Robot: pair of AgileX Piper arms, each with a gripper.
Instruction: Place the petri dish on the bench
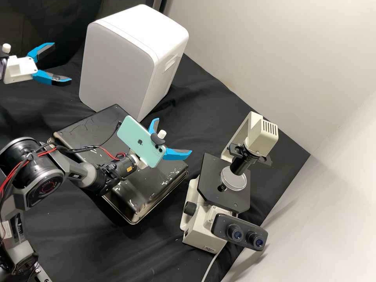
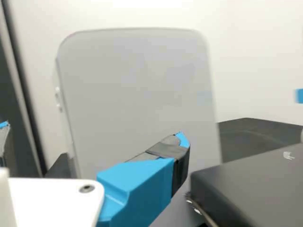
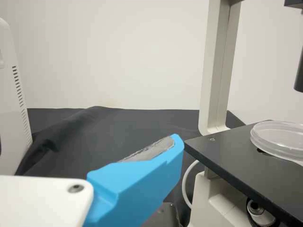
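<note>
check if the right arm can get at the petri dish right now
Probably yes: the right gripper is open beside the microscope stage, with nothing between it and the petri dish. The lens tube just over the dish leaves little room from above.

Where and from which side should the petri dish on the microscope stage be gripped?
Probably its low rim, pinched across, coming level from the side of the right tool: the petri dish lies flat on the stage, with the black lens tube close above it.

Petri dish (image 1: pixel 233 182) rear part hidden behind microscope lens barrel (image 1: pixel 239 164); cut by edge in right wrist view
</note>
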